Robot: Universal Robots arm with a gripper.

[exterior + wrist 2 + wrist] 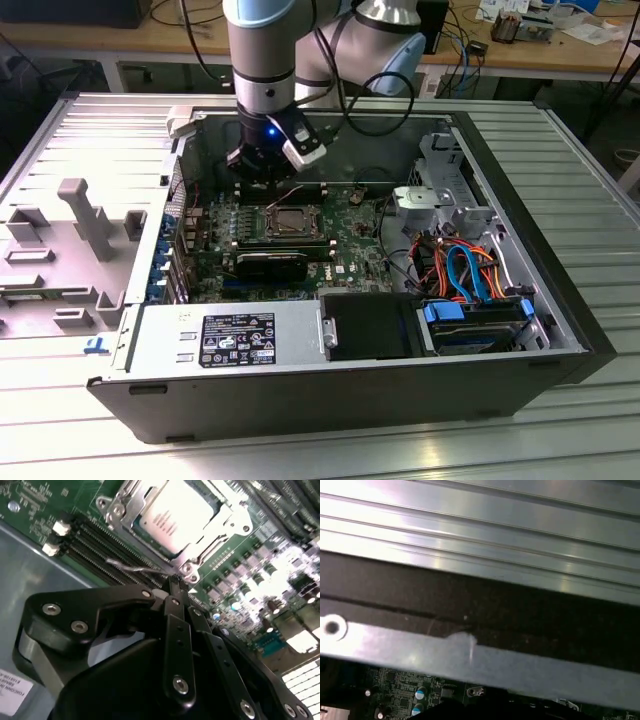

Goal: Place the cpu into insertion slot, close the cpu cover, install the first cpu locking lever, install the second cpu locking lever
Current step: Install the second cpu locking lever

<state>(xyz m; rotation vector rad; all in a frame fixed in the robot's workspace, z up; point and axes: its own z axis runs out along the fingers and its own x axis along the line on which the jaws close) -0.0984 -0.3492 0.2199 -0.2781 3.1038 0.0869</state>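
cpu (176, 514): seated in the insertion slot (220, 517), cpu cover (131, 502) closed over it
gripper (175, 582): fingers pressed together, tips at the cover's corner beside a thin lever (131, 568)

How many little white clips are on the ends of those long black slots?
2. In the second wrist view, one white clip sits at a memory slot's end, the other white clip beside it. The gripper may hide more.

Tool (172, 587) fingertips in view; cpu cover (210, 550) far edge cut off.
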